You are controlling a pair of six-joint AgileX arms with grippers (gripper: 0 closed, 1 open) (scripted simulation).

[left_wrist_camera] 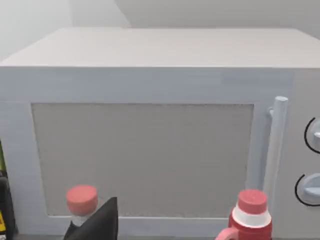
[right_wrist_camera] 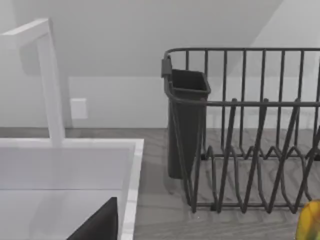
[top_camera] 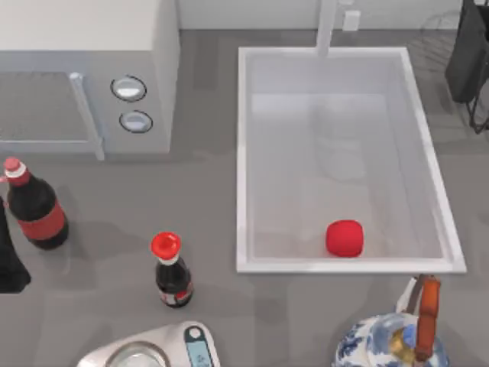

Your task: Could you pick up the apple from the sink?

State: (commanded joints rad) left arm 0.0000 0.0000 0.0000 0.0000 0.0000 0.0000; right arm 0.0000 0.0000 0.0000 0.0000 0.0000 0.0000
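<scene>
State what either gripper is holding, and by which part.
Nothing is held, as far as the views show: the apple lies alone on the sink floor, no gripper near it.

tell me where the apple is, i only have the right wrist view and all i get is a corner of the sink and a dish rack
Observer: In the top view, the apple lies on the floor of the sink, close to the rim at the picture's lower edge and a little right of the basin's middle.
Operator: ok and where is my arm relative to it
Observer: The right arm is out of the top view, off its right side. The apple is at the near end of the basin, to the arm's left.
</scene>
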